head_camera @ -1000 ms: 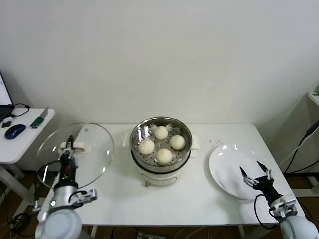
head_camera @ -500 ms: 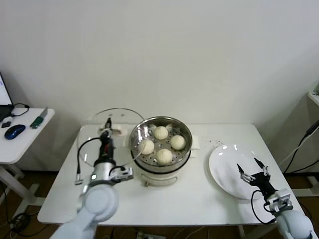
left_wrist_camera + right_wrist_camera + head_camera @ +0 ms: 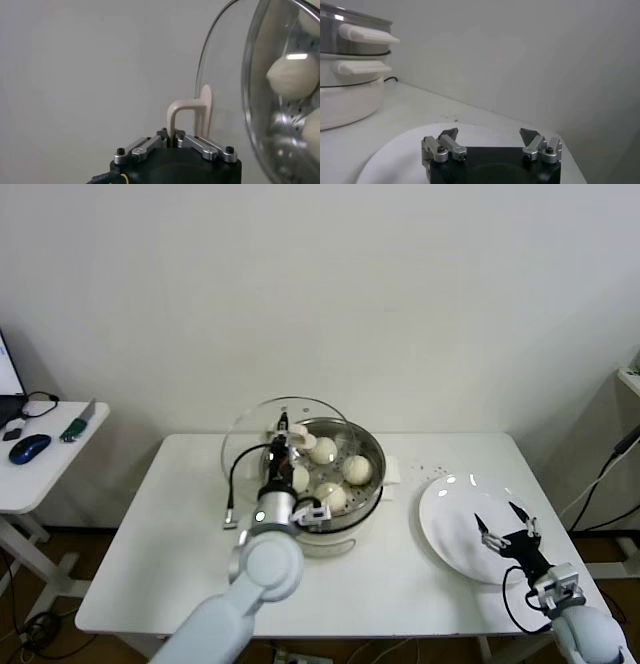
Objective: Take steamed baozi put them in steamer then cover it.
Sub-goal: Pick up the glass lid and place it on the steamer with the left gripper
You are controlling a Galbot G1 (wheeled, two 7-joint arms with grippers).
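Several cream-white baozi lie in the shiny steamer on its white pot base at the table's middle. My left gripper is shut on the white handle of the clear glass cover. It holds the cover tilted on edge over the steamer's left rim. The left wrist view shows a baozi and the perforated steamer floor past the cover's glass. My right gripper hangs open over the white plate at the right, nothing between its fingers.
The steamer's white side handles and pot base show far off in the right wrist view. A side desk at the far left carries a mouse and small items. The table's right edge lies just past the plate.
My left arm has carried the cover from the table's left side rightward, up to the steamer's left rim. The right gripper has barely shifted.
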